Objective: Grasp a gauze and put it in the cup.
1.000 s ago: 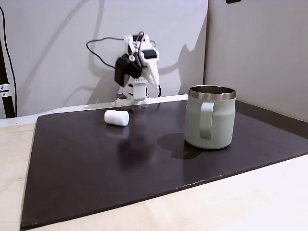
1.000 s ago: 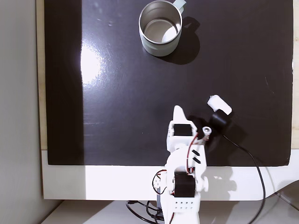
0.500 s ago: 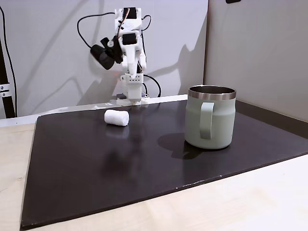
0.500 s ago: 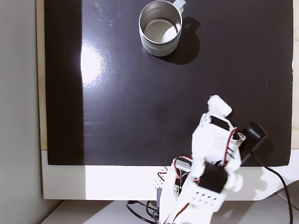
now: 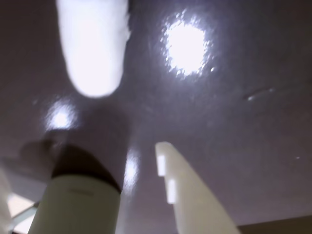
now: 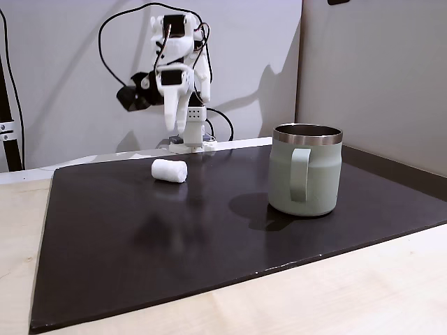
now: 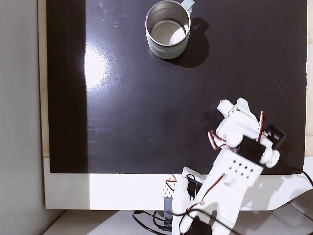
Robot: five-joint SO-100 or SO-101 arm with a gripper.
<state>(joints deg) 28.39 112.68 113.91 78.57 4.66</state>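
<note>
The gauze [image 6: 170, 170] lay on its side on the dark mat [image 6: 209, 237], near the back edge, well apart from the cup [image 6: 305, 169] in a fixed view. My gripper [image 6: 181, 126] hung above the gauze, clear of it. In the blurred wrist view its fingers [image 5: 187, 195] seemed parted, holding nothing, the gauze [image 5: 93, 44] ahead of them.

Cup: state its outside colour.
Pale sage green; the cup shows it best in a fixed view from the side.

text: none legible | labels: none | brands: none | numbers: none | signs: none
</note>
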